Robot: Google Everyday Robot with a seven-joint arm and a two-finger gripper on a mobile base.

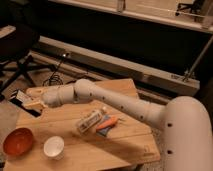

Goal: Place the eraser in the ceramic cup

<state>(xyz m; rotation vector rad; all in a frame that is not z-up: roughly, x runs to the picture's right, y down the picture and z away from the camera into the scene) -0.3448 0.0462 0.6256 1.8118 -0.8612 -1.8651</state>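
The eraser (20,98), a flat black block with a white top face, is at the table's far left edge, held in my gripper (33,104). The gripper is shut on the eraser, and my white arm reaches across the table from the right. The ceramic cup (53,147), small, white and round, stands upright near the table's front left, below and to the right of the gripper and well apart from it.
An orange-red bowl (18,141) sits left of the cup at the front corner. A clear labelled bottle (91,121) and an orange-and-blue small tool (107,123) lie mid-table. The wooden table (125,147) ends just left of the gripper. An office chair stands to the far left.
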